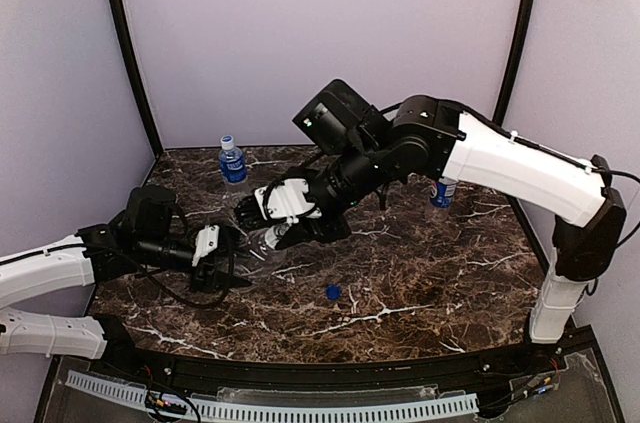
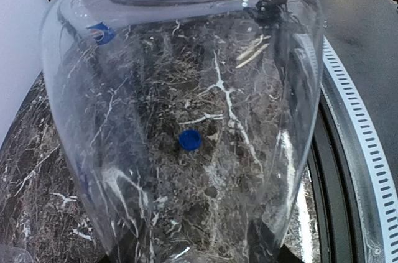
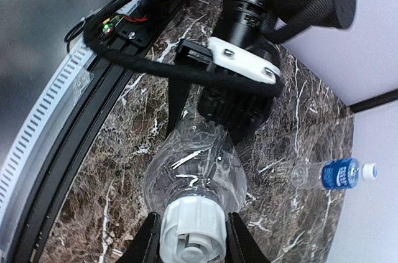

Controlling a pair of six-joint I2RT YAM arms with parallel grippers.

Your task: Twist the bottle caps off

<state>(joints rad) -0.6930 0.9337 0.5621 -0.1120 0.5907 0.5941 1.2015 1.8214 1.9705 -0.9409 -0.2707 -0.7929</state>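
Observation:
An unlabelled clear bottle lies on its side above the marble table, gripped between my two arms. My left gripper is shut on its body; in the left wrist view the bottle fills the frame and the gripper shows only as dark fingers at the bottom. My right gripper is shut on the bottle's white cap, one finger on each side; from above it meets the neck. A loose blue cap lies on the table, also seen through the bottle.
A blue-labelled bottle stands capped at the back left, also visible in the right wrist view. A Pepsi bottle stands at the back right, partly hidden behind my right arm. A slotted white rail runs along the near edge.

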